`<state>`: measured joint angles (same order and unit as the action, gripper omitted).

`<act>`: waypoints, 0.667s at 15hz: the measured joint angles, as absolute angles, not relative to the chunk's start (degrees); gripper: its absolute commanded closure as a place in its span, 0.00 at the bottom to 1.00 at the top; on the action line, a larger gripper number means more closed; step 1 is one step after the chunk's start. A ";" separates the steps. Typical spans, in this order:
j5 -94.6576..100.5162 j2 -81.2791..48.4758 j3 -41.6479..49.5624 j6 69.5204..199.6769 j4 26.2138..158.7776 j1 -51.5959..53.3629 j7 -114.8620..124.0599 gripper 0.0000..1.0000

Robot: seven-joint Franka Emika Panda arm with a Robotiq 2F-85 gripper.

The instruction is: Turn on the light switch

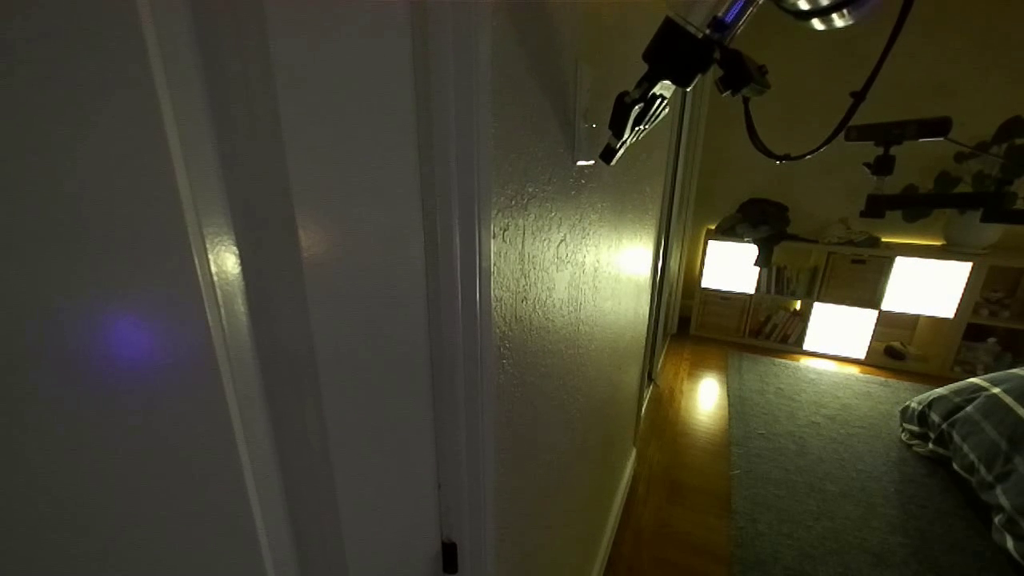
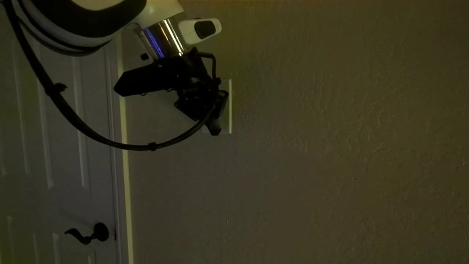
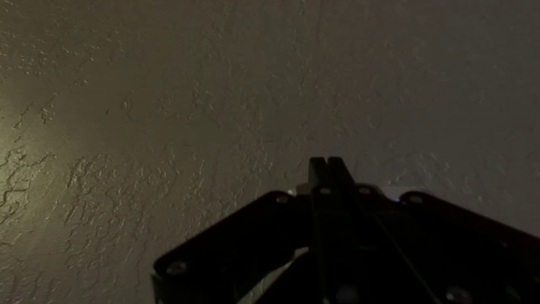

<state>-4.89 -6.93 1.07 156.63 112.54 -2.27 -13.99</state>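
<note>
It's dim in here, textured wall (image 3: pixel 202 105) right in front of the gripper (image 3: pixel 327 161), glowing cubbies (image 1: pixel 840 330) lower and well apart from it in an exterior view! Jaws closed up, side by side, and the light switch (image 1: pixel 585 136) sits just beside their tips; touching or not, can't tell!

Cubby lights (image 1: pixel 928 286): three squares, overexposed to flat white; the brightest areas.
Wall (image 1: pixel 560 336): dim, raked by yellowish light that raises its texture; glare spot near the far end.
Wood floor (image 1: pixel 684 456): patches of reflected glare.
Door (image 1: pixel 352 360): grey, with a soft-edged violet spot.
Light switch (image 1: pixel 585 132): bright glint along the lower edge.
Claw (image 3: pixel 327 160): near-black in the wrist view, detail largely lost.
</note>
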 measured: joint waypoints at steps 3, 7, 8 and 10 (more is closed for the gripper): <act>-6.94 -6.88 0.83 157.23 112.49 -2.27 -13.99 0.97; -8.25 -6.54 0.57 159.53 112.35 -2.23 -13.99 0.96; -8.31 -6.41 0.52 160.05 112.20 -2.22 -13.99 0.96; -8.32 -6.09 0.43 160.57 111.84 -2.17 -13.99 0.96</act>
<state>-8.32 -6.09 0.43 160.57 111.84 -2.17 -13.99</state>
